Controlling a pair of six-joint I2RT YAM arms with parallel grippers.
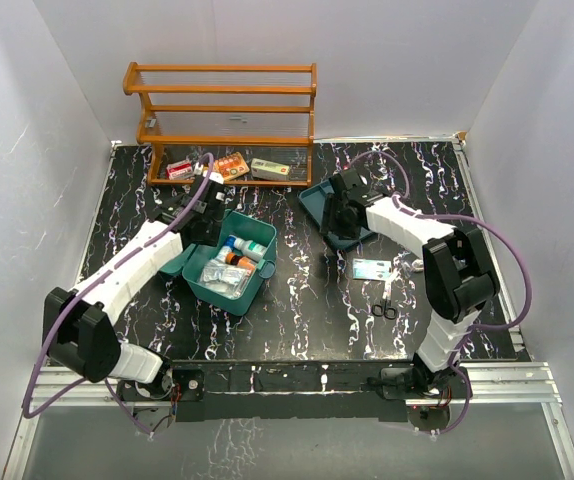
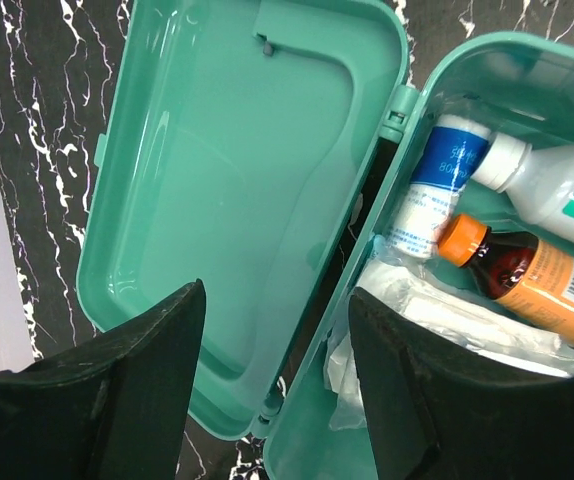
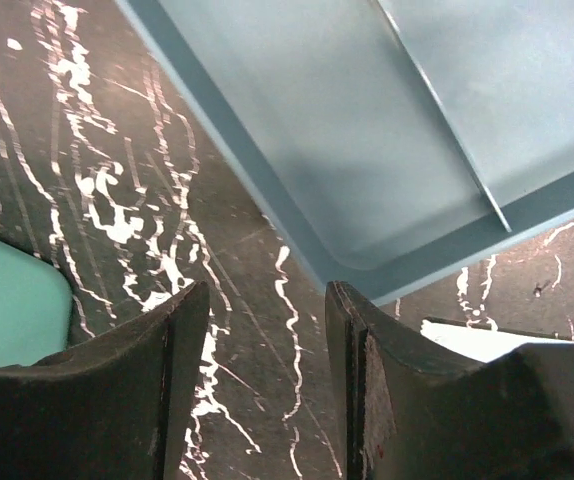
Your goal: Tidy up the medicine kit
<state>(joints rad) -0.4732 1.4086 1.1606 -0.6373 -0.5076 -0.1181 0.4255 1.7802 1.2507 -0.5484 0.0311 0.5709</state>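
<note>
While the medicine kit (image 2: 227, 200) lies open and part-filled, both arms' jaws hang parted and empty; next, the right likely must grip the tray (image 1: 312, 198) by its rim.

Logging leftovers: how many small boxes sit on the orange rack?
3, all on the bottom shelf of the rack: red-white box left, orange box middle, pale box right. None seems hidden.
</note>
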